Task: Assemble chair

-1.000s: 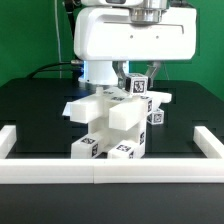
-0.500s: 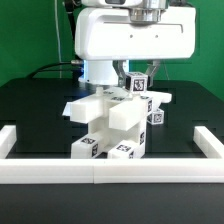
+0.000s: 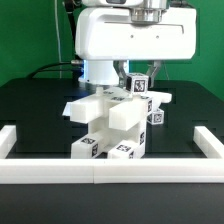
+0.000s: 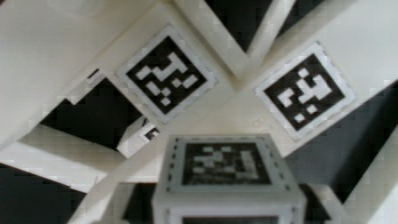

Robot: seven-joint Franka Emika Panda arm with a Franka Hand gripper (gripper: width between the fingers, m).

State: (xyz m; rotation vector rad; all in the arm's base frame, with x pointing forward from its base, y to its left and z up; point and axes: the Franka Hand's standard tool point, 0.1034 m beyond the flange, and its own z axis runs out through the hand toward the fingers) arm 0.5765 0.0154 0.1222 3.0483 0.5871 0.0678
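Chair [image 3: 118,112] outline, exterior view only

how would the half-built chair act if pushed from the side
Probably stiff: the chair is thick blocky white parts. It looks wider above than at its base, so it may tip. Flat faces suggest sliding, not rolling.

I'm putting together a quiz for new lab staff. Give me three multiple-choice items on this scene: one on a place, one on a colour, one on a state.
1. The chair stands: A by the front border rail; B at the far edge; C outside the rail.
2. The table is: A white; B black; C green.
3. The chair's parts are: A lying scattered; B joined, standing upright; C lifted clear of the table.
Key: A, its feet sit just behind the rail; B, the bare surface is dark; B, one stack rises from the table.
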